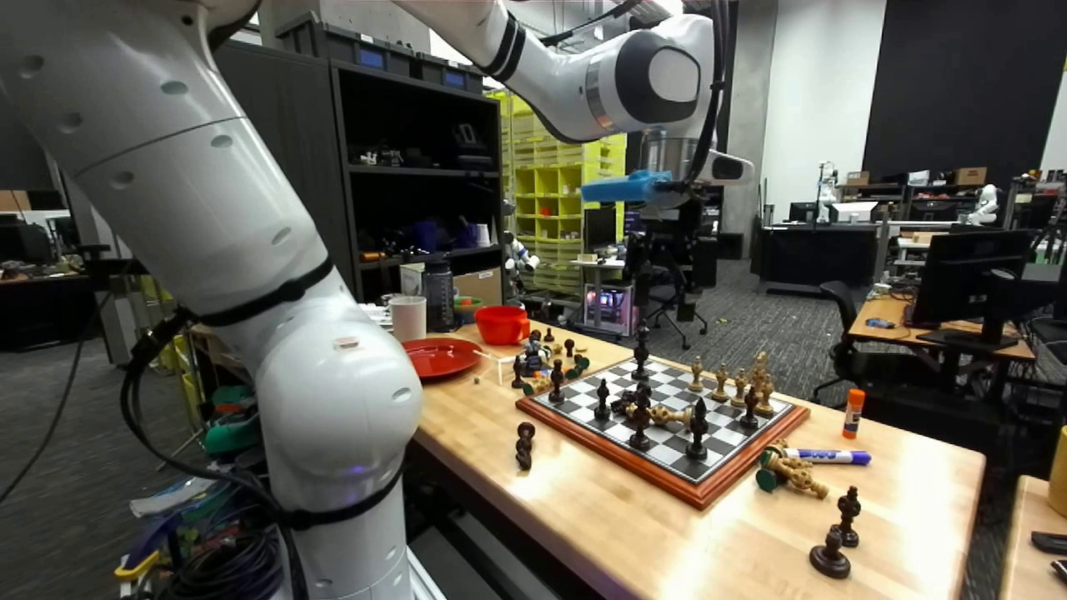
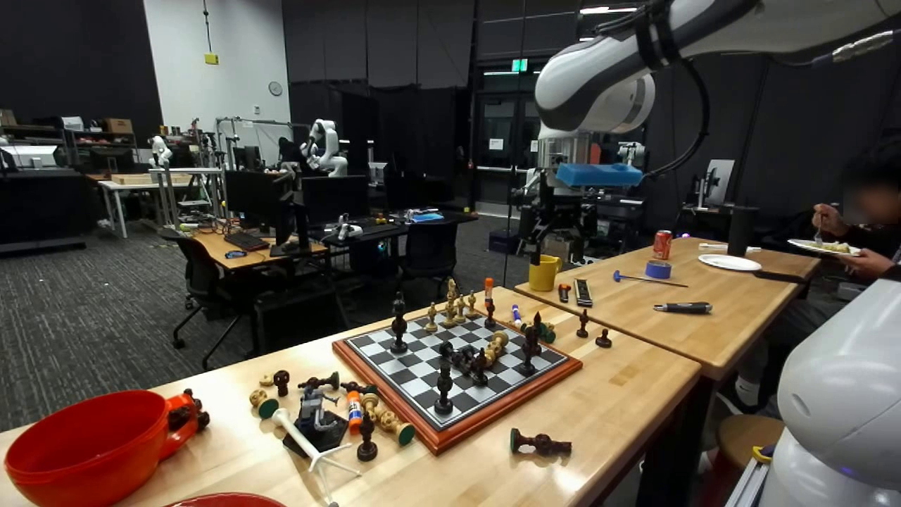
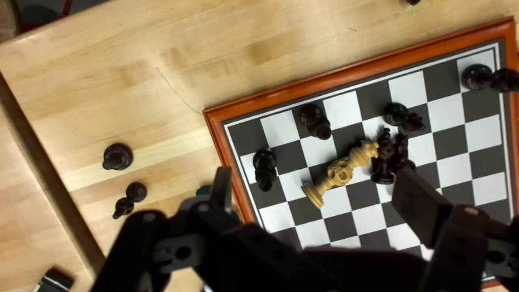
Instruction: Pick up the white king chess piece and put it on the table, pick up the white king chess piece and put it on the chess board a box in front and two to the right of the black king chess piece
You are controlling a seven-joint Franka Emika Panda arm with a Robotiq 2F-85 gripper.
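Note:
The white king, a pale carved piece, lies on its side on the chess board, its top against fallen dark pieces. It also shows in both exterior views. A tall dark piece stands upright on the board; I cannot tell which dark piece is the black king. My gripper is open and empty, high above the board. In the wrist view its fingers are wide apart, with the white king below between them. The light-wood table carries the board.
Several dark pieces stand near the white king, one close to the board edge. Pale pieces stand at the far side. A marker, a glue stick, loose pieces, a red bowl and a red plate surround the board.

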